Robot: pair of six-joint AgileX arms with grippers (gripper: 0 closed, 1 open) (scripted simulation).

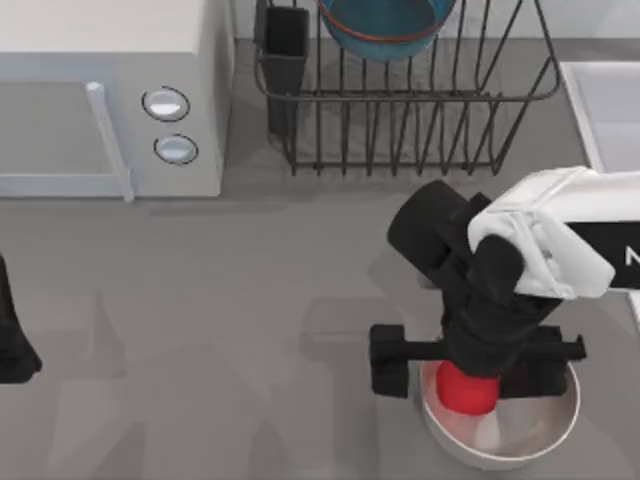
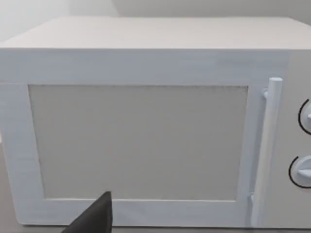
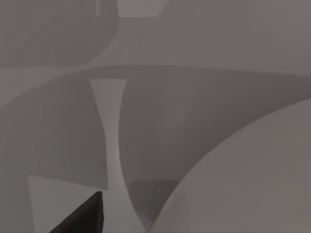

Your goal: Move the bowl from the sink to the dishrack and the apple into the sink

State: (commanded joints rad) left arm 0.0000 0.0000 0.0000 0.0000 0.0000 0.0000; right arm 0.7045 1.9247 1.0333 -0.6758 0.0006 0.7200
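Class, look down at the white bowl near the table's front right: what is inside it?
The red apple lies inside the white bowl. The right claw hangs directly above it, covering the apple's upper part and some of the bowl's floor.

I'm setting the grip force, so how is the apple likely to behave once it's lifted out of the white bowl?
The apple looks round and smooth, so it may slip or turn between flat fingers. It is small beside the white bowl, so probably light. If it drops, it would likely roll, though the bowl's wall should catch it. The right hand is above it.
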